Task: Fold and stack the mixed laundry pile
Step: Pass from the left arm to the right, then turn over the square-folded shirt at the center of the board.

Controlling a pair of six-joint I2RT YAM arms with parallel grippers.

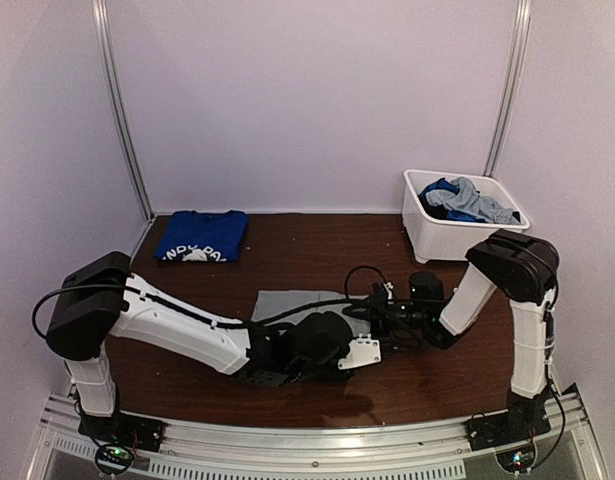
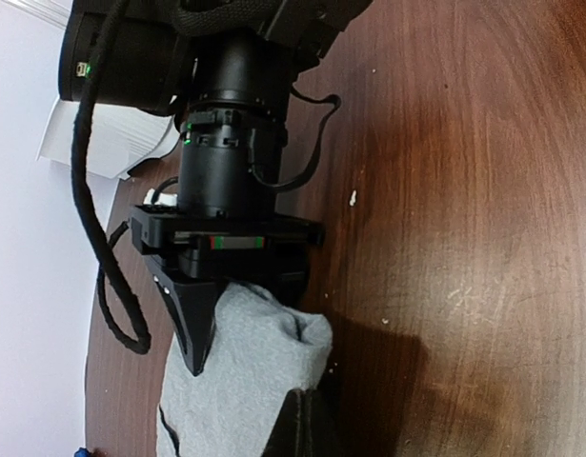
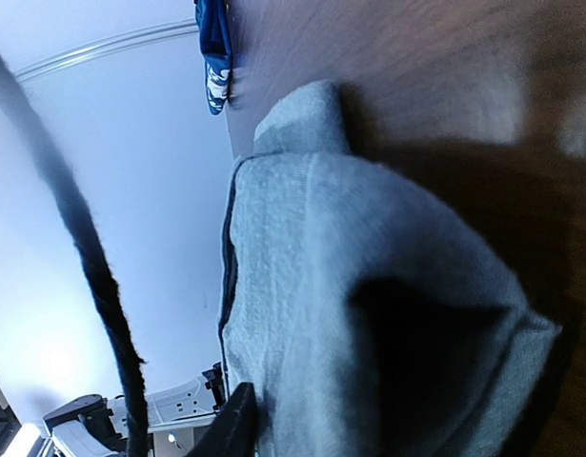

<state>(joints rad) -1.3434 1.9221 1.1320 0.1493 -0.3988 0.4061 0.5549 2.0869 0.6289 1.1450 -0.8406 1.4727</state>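
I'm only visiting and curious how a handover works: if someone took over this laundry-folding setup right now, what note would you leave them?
Right gripper: jaws are closing on a bunched edge of the grey garment, which lies near the centre.
Left gripper: low beside that same edge; its jaws are shut.
Done: one blue shirt lies folded at the back left.
Left to do: finish folding the grey garment, stack it, then fold the blue and grey clothes in the white bin at the back right.
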